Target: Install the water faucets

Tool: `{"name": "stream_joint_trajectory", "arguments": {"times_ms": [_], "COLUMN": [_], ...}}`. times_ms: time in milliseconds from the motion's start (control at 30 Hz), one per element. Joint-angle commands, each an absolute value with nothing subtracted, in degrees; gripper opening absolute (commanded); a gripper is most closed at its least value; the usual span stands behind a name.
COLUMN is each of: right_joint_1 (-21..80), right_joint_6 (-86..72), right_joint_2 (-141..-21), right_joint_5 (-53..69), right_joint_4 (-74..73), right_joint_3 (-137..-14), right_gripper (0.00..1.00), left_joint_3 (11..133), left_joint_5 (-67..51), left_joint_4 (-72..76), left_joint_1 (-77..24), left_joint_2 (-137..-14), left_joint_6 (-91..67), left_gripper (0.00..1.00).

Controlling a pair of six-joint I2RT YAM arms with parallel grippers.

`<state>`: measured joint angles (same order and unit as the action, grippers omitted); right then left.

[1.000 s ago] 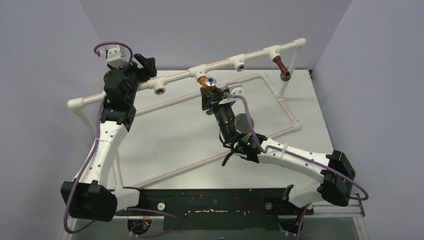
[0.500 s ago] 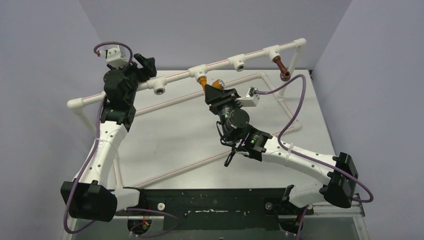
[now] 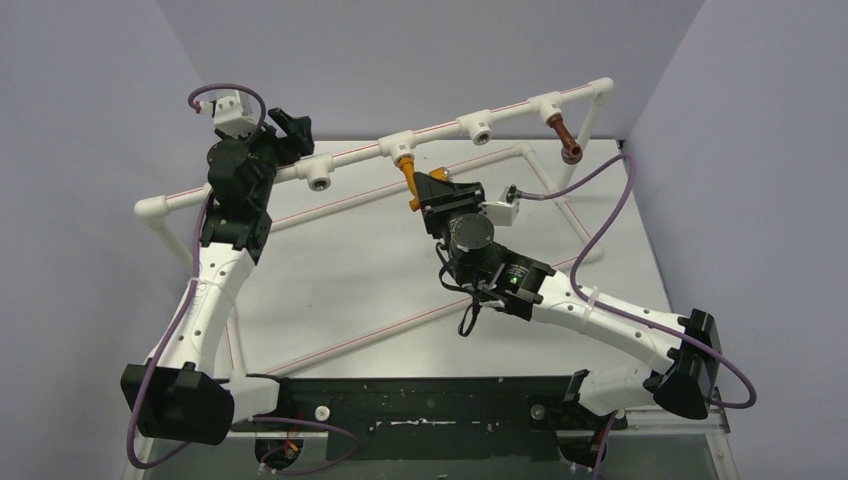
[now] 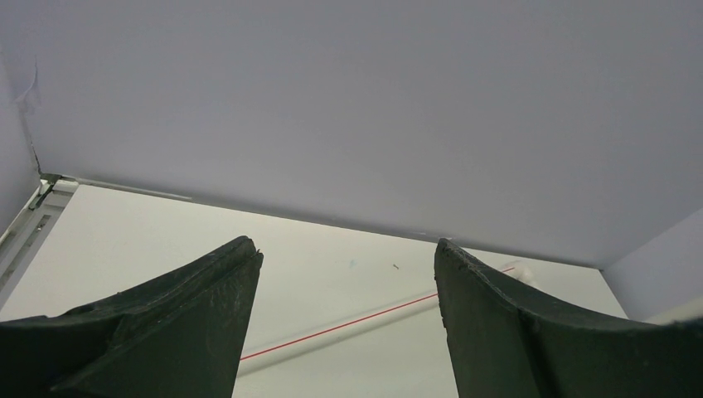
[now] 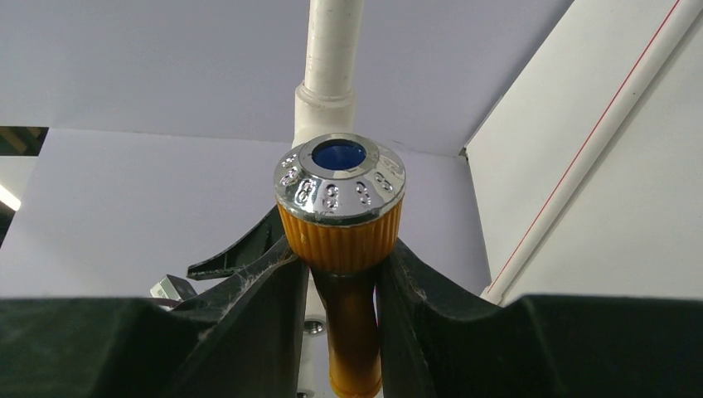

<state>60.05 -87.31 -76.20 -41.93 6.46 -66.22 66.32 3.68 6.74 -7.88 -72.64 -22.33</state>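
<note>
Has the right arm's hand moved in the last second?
Yes. The right gripper, shut on the orange faucet, has twisted in place: its white camera block swung rightward and toward the bases, away from the white pipe frame.

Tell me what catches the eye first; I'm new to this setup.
The orange-yellow faucet with its shiny silver cap, clamped in the right gripper just below the middle of the white pipe frame. Next, the reddish-brown faucet hanging from the frame's right end, and the left gripper open and empty at the left.
</note>
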Motion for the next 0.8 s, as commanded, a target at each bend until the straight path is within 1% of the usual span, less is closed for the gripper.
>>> {"name": "stream_joint_trajectory", "arguments": {"times_ms": [0, 33, 100, 167, 233, 333, 433, 700, 767], "right_joint_1": [62.7, 62.7, 62.7, 62.7, 62.7, 62.8, 62.8, 62.5, 62.1], "right_joint_6": [-87.9, -86.8, -85.0, -82.5, -80.6, -79.4, -77.3, -59.8, -54.4], "right_joint_2": [-72.4, -71.8, -70.6, -69.4, -68.2, -66.4, -64.3, -58.9, -57.6], "right_joint_5": [-37.7, -37.7, -37.6, -37.5, -37.4, -37.9, -37.6, -38.1, -37.7], "right_joint_4": [6.0, 6.7, 8.2, 9.8, 9.7, 7.9, 6.1, -1.4, -1.1], "right_joint_3": [-65.2, -64.4, -62.8, -61.4, -60.9, -60.1, -59.3, -59.6, -59.0], "right_gripper": [0.3, 0.39, 0.53, 0.62, 0.67, 0.71, 0.72, 0.75, 0.76], "left_joint_3": [57.5, 57.5, 57.4, 57.5, 57.4, 57.5, 57.5, 57.5, 57.5], "left_joint_5": [-5.5, -5.4, -5.4, -5.4, -5.4, -5.4, -5.3, -5.4, -5.4], "left_joint_4": [-22.1, -22.0, -22.1, -22.2, -22.1, -22.2, -22.2, -22.2, -22.4], "left_joint_1": [-12.0, -12.0, -12.0, -12.0, -12.0, -12.0, -12.0, -12.1, -12.0], "left_joint_2": [-81.6, -81.6, -81.6, -81.6, -81.6, -81.7, -81.9, -82.2, -82.3], "left_joint_6": [-19.6, -19.6, -19.6, -19.5, -19.5, -19.5, -19.5, -19.6, -19.5], "left_gripper": [0.74, 0.74, 0.74, 0.74, 0.74, 0.74, 0.74, 0.74, 0.74]}}
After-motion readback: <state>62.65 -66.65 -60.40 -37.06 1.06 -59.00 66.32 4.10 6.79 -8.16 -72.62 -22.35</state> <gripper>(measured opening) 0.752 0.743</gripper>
